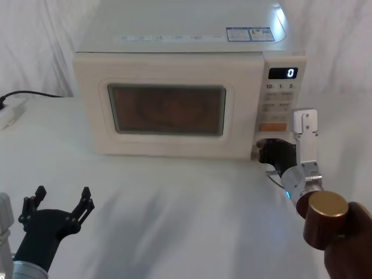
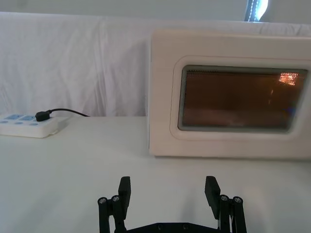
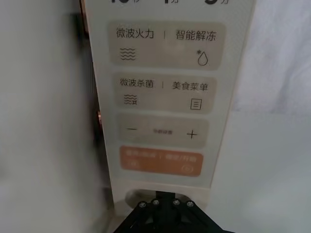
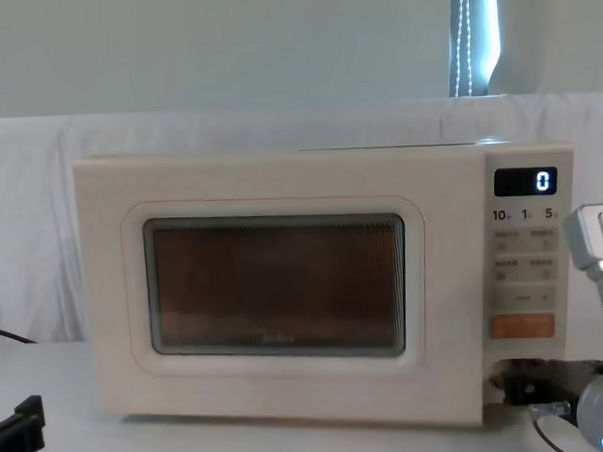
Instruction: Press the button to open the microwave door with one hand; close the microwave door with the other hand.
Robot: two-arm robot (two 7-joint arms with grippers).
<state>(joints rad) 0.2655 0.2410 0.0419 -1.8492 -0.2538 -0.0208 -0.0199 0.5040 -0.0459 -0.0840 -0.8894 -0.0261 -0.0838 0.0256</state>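
The cream microwave door (image 1: 168, 107) with its dark mesh window faces me, and the window glows orange-brown (image 2: 233, 97). In the head view the door looks flush with the oven front. My right gripper (image 1: 268, 152) is shut, its black tip against the bottom of the control panel. There it covers most of the wide oval button (image 3: 133, 196), below the orange key (image 3: 160, 160). A dark slit with copper glints runs between the door edge and the panel in the right wrist view. My left gripper (image 1: 63, 193) stands open low over the table, well in front of the door.
A white power strip (image 2: 26, 125) with a black cable lies on the table left of the oven. The display (image 1: 283, 73) reads 0. White cloth covers the table and the wall behind. Open table lies between my left gripper and the oven.
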